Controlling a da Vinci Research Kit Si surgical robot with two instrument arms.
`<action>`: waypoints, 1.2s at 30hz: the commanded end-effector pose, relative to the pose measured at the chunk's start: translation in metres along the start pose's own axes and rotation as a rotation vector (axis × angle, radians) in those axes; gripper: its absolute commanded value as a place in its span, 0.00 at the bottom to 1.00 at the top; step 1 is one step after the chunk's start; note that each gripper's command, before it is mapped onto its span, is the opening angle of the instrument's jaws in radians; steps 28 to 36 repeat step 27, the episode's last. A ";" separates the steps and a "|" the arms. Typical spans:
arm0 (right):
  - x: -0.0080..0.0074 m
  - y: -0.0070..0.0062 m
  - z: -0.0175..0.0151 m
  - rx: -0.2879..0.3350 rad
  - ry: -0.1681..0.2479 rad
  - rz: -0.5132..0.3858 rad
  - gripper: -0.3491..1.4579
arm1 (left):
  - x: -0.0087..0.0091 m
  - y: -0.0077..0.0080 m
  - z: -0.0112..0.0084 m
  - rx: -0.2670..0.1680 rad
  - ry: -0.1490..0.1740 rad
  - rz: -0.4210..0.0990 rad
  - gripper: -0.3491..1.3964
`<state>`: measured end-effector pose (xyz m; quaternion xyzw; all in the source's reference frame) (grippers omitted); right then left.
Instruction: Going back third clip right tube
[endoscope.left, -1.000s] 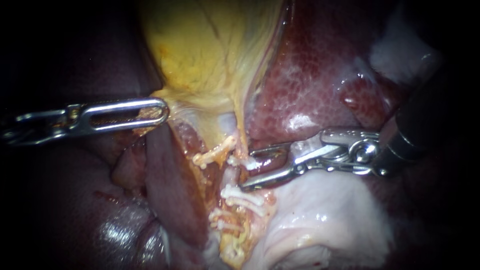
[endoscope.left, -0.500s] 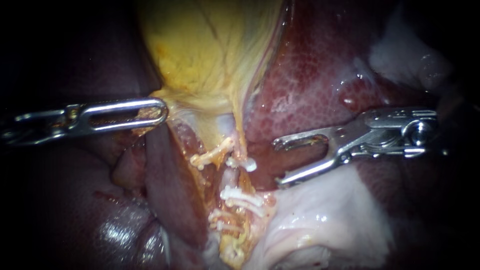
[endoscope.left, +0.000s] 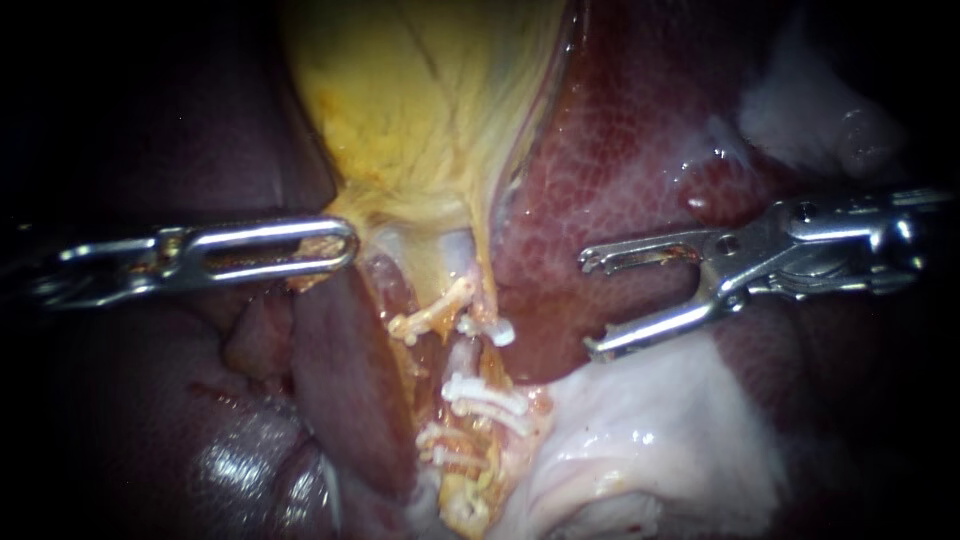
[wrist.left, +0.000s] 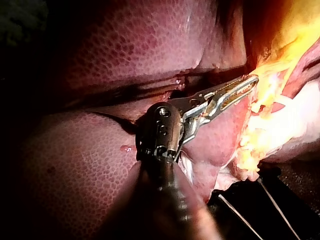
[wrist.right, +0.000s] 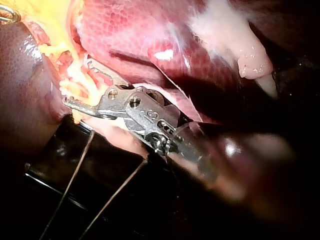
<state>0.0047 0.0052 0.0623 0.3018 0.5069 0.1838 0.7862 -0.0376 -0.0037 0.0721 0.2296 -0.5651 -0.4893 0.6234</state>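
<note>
Jaws wide, empty, right instrument (endoscope.left: 590, 306) lies level over the liver (endoscope.left: 600, 170); left instrument (endoscope.left: 342, 246) clamps gallbladder (endoscope.left: 420, 100).

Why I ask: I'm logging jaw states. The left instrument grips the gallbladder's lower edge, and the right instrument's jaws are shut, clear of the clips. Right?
No. The endoscope view shows the right instrument with jaws open. The rest holds: it is clear of the clips, and the left instrument grips the gallbladder at its lower edge.
</note>
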 end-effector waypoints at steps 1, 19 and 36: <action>0.0000 -0.0001 0.0000 0.000 0.000 0.000 0.52 | 0.0005 0.0002 0.0007 -0.005 0.006 -0.003 0.00; 0.0002 -0.0007 0.0001 0.002 0.000 -0.006 0.52 | 0.0022 0.0003 0.0055 0.007 0.031 0.005 0.00; 0.0002 -0.0007 0.0001 0.001 -0.001 -0.011 0.52 | 0.0022 0.0003 0.0055 0.010 0.032 0.005 0.00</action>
